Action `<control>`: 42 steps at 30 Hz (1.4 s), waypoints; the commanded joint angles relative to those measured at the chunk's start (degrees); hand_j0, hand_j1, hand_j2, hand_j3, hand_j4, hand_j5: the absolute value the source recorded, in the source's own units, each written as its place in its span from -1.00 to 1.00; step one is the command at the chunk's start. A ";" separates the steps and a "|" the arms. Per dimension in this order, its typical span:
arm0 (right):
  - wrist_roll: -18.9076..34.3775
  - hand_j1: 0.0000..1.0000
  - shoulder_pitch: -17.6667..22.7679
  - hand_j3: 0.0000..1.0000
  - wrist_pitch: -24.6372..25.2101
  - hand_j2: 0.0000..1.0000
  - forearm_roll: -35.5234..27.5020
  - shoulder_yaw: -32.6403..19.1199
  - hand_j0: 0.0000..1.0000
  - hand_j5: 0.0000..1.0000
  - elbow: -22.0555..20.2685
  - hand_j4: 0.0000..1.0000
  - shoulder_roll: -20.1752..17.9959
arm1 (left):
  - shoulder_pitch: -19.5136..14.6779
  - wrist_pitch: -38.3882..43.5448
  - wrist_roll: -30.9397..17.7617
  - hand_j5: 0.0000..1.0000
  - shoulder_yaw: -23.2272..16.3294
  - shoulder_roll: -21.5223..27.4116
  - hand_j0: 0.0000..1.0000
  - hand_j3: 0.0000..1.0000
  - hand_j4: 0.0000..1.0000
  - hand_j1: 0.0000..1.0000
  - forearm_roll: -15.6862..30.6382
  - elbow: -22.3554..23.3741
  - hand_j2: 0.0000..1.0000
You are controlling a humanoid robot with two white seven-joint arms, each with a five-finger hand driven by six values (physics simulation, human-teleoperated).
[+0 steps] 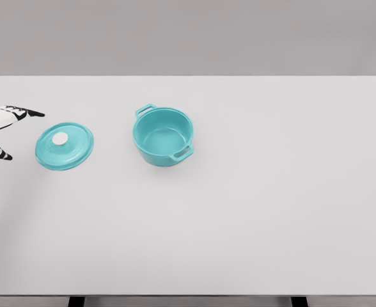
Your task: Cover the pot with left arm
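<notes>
A teal pot (164, 135) with two side handles stands uncovered on the white table, left of the middle. Its teal lid (64, 146) with a white knob (60, 139) lies flat on the table to the pot's left, apart from it. My left hand (6, 131) reaches in at the left edge, just left of the lid, its fingers spread and holding nothing. It does not touch the lid. The right arm is out of view.
The white table (271, 211) spans the view, with its far edge against a grey wall and its front edge near the bottom.
</notes>
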 commanded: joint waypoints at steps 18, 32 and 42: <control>0.02 1.00 0.09 1.00 0.33 1.00 -0.03 -0.07 1.00 1.00 0.53 1.00 -0.01 | -24.52 0.15 0.01 1.00 -29.35 0.98 1.00 1.00 1.00 1.00 1.39 1.18 1.00; 0.02 1.00 0.09 1.00 0.33 1.00 -0.03 -0.07 1.00 1.00 0.53 1.00 -0.01 | -25.31 0.15 0.01 1.00 -41.93 3.26 1.00 1.00 1.00 1.00 14.67 0.56 1.00; 0.02 1.00 0.09 1.00 0.33 1.00 -0.03 -0.07 1.00 1.00 0.53 1.00 -0.01 | -24.61 0.15 0.01 0.97 -42.19 3.53 0.97 0.97 0.97 0.97 11.77 0.56 0.97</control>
